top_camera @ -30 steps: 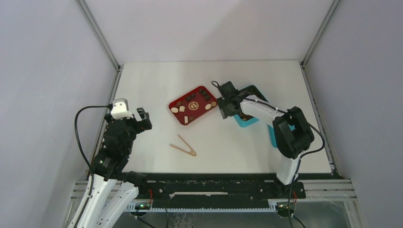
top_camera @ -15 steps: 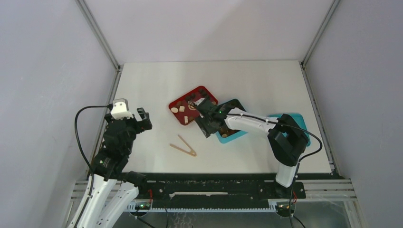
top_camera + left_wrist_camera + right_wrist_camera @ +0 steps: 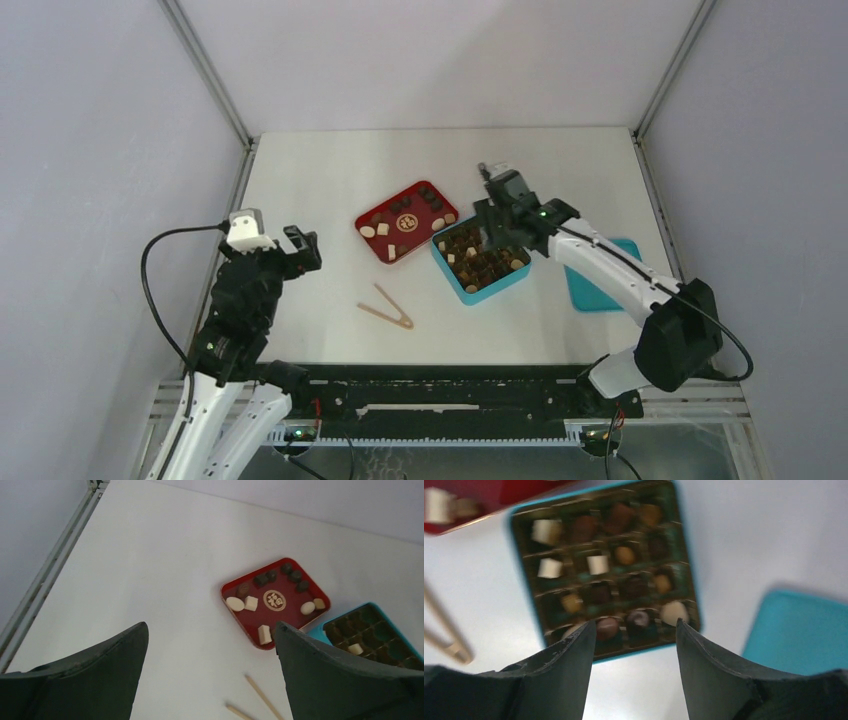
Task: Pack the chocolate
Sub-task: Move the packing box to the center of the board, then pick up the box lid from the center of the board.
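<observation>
Looking down from the top camera, I see the right tool (image 3: pixel 635 624) hanging over the far side of the teal box (image 3: pixel 448 276). Its jaws stand apart and nothing sits between them. The wrist view is blurred, but it shows the box's dark grid directly below the fingers.

Chocolate (image 3: pixel 235 603) sits in two places. Some pieces lie loose on the red tray (image 3: pixel 282 616) near the middle of the counter (image 3: pixel 330 170): dark ones along its far right edge, cream and tan ones toward its left and near sides. More pieces, dark, tan and white, fill many cells of the box.

The box lies just right of the tray, corner close to corner, and I cannot tell whether they touch. A teal lid (image 3: pixel 799 630) lies flat to the right of the box, apart from it. The wooden tongs (image 3: pixel 404 322) lie on the counter nearer to me than the tray, with neither tool close to them.

My left tool (image 3: pixel 303 250) is raised over the left side of the counter, jaws wide and empty, well apart from the tray.
</observation>
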`<action>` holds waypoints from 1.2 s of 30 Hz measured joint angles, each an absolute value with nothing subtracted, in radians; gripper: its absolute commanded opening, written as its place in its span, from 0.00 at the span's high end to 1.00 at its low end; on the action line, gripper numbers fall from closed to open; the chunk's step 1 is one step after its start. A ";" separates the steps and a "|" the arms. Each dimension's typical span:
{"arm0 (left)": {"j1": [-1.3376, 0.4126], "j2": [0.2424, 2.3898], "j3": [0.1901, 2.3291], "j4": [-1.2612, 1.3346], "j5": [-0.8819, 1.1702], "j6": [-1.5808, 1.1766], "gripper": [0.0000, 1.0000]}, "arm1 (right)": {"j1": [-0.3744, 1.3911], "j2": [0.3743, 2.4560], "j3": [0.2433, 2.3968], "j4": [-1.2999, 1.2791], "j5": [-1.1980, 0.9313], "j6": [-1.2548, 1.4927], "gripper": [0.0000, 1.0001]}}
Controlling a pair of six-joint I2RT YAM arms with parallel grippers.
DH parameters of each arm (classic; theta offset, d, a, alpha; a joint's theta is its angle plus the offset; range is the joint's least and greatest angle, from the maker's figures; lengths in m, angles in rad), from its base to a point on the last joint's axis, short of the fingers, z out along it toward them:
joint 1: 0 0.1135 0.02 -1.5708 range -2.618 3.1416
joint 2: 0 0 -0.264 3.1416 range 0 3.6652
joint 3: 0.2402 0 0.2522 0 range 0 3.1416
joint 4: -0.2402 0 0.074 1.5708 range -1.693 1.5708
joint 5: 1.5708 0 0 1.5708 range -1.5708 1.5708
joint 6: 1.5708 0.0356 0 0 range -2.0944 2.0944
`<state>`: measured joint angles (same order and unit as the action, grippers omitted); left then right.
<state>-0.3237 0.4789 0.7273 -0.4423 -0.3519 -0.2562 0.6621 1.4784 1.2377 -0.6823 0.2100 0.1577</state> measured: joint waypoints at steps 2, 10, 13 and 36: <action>-0.324 0.472 0.727 -0.432 -0.347 -0.284 0.00 | 0.591 1.446 1.199 -0.687 0.238 0.175 0.32; -0.324 0.395 0.727 -0.402 -0.310 -0.312 0.00 | 0.357 1.405 1.039 -0.704 0.267 0.254 0.33; -0.324 0.340 0.722 -0.364 -0.285 -0.294 0.00 | 0.281 1.404 0.978 -0.690 0.246 0.280 0.34; -0.324 0.313 0.660 -0.299 -0.138 -0.224 0.00 | 0.099 1.484 0.833 -0.601 0.154 0.392 0.43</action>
<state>-0.3237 0.3130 0.6598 -0.2985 -0.1379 -0.2241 0.0994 1.4837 0.8330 -0.6010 0.1535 0.3920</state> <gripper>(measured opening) 0.996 0.564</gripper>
